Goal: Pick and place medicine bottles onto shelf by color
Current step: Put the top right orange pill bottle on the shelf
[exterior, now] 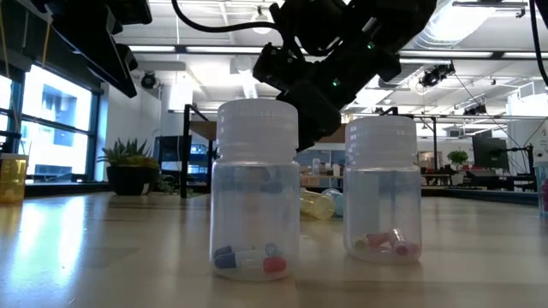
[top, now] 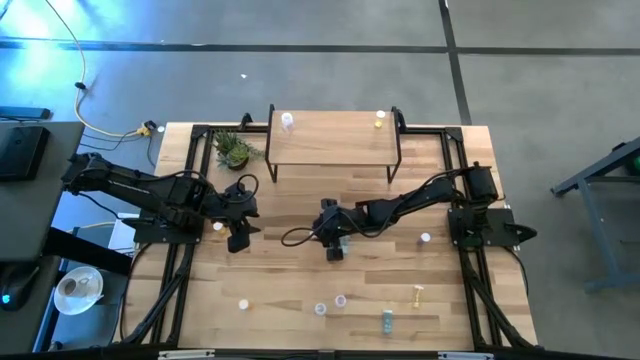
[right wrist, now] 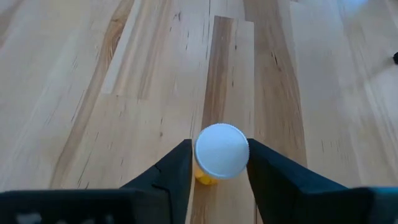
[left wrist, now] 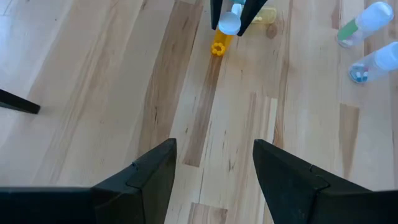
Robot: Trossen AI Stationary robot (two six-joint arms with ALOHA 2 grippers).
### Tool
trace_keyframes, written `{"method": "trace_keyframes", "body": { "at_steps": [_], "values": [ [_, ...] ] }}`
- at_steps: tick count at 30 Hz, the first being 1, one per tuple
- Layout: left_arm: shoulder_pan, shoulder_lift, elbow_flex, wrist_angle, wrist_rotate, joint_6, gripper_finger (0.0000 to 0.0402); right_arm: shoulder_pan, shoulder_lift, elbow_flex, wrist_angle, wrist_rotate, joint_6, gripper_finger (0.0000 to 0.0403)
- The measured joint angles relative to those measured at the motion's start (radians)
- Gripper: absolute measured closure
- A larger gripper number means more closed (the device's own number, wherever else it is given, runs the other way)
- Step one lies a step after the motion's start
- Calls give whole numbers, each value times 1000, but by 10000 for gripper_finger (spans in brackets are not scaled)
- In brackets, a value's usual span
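The right tool (right wrist: 219, 163) was down at the middle of the counter (top: 300, 210), its two fingers (right wrist: 168, 171) clenched on a yellow bottle (right wrist: 221, 152) with a white cap; in the right wrist view the cap sat squeezed between both pads. The left wrist view showed the same bottle (left wrist: 229, 22) upright in those fingers, with another yellow bottle (left wrist: 219, 43) lying on the wood just beside it.

The left tool (left wrist: 214, 177) hovered over the left part of the counter, released, its fingers spread with bare wood between them and nothing held.

The shelf (top: 330, 140) stood at the far middle of the counter, carrying a pale bottle (top: 288, 121) at its far left and a yellow one (top: 379, 122) at its far right. A small potted plant (top: 233, 150) sat just left of the shelf.

More bottles were scattered along the near edge: two clear ones (exterior: 254, 192) (exterior: 383, 188) stood upright closest to the low camera, the left with blue and red capsules, the right with pink ones. A single white bottle (top: 425, 238) stood at the right of the counter.
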State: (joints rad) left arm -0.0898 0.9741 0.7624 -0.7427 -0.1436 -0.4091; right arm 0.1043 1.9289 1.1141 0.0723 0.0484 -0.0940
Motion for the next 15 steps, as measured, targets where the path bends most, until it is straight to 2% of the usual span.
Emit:
{"method": "trace_keyframes", "body": {
  "at_steps": [6,15],
  "values": [
    [0,0,0,0,-1,0,199,0,0,0,0,0,-2,287],
    [0,0,0,0,-2,0,199,-8,-16,0,-15,0,-19,290]
  ]
}}
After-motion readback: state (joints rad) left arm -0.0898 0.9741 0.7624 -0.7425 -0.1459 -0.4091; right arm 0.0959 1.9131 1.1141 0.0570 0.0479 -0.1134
